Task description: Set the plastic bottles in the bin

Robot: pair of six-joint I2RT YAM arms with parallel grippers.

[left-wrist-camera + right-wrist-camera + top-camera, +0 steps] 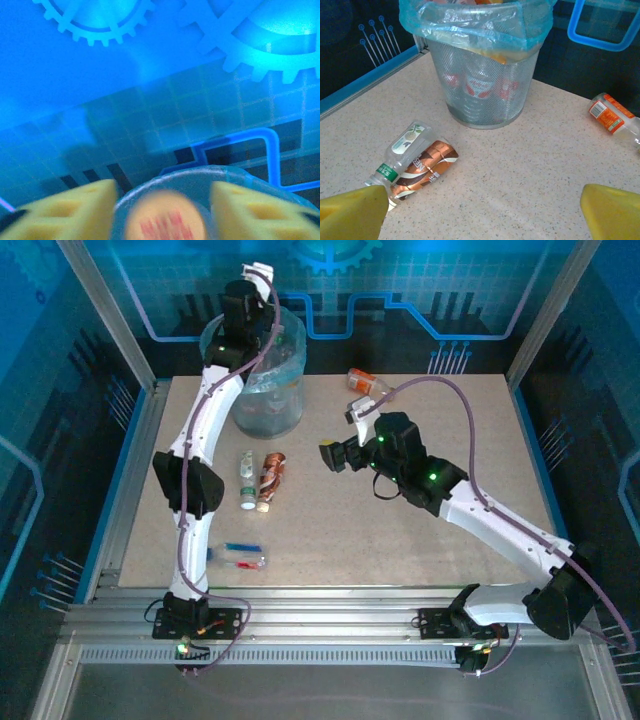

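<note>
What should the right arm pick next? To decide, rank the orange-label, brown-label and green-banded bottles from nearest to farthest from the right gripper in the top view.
From the right gripper:
1. The orange-label bottle, just beyond it toward the far edge.
2. The brown-label bottle, to its left at mid-table.
3. The green-banded bottle, lying beside the brown one, farther left.

Blue glow from the backdrop (420,280) tints every view, and shadows on the surface (300,530) are soft. The left end effector (164,200) is blurred and out of focus. The right wrist view is sharp.
</note>
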